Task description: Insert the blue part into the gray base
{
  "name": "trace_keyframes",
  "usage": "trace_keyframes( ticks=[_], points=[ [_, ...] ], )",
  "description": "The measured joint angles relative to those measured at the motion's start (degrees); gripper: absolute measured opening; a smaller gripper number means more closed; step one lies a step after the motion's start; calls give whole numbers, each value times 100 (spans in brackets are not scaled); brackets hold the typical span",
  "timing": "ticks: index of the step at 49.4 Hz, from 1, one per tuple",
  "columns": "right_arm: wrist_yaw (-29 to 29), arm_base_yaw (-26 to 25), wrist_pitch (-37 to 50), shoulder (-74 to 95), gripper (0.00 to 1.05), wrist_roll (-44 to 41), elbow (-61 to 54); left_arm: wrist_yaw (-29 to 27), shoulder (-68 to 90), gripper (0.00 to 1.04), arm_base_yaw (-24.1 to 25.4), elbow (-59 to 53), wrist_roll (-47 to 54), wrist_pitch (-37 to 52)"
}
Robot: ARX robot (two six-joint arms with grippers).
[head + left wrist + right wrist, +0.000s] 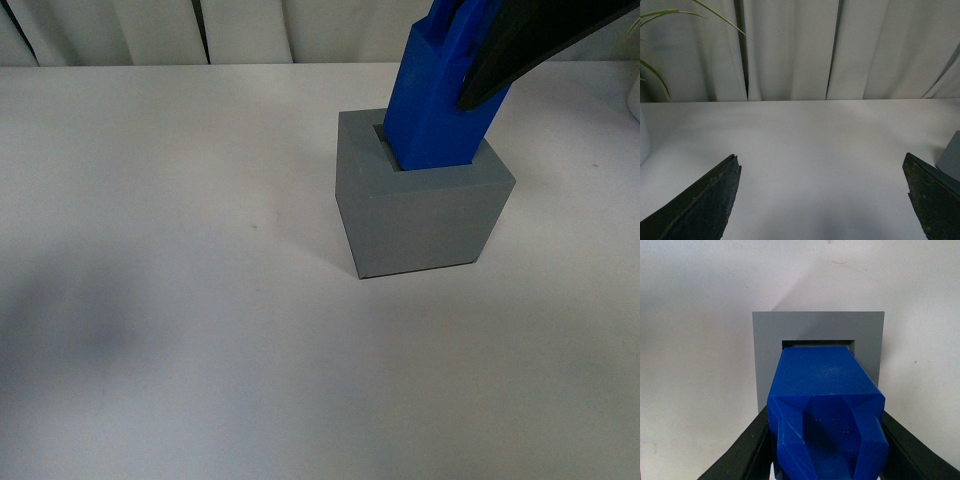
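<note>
The gray base (425, 215) stands on the white table, right of centre in the front view. The blue part (435, 110) has its lower end inside the base's square recess and leans a little, with a gap showing at the recess's left side. My right gripper (455, 85) is shut on the blue part's upper end, coming in from the upper right. In the right wrist view the blue part (825, 390) sits between the black fingers (740, 455) above the base (767, 340). My left gripper (820, 165) is open and empty over bare table; a corner of the base (952, 160) shows beside it.
The white table (150, 300) runs to a white curtain (150, 30) at the back. In the left wrist view, green plant leaves (655, 75) and a white object (642, 142) sit at one side.
</note>
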Motion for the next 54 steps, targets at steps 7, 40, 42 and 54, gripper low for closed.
trace_keyframes(
  ticks=[7, 40, 42, 54],
  points=[
    [2, 0, 66, 0, 46, 0, -101, 2, 0, 99, 0, 0, 2, 0],
    [-1161, -407, 1257, -1023, 97, 439, -1086, 2, 0, 99, 0, 0, 2, 0],
    [-1327, -520, 1480, -1366, 97, 525, -1412, 2, 0, 99, 0, 0, 2, 0],
    [-2288, -1143, 3154, -3141, 97, 1377, -3512, 0, 0, 99, 0, 0, 2, 0]
  ],
)
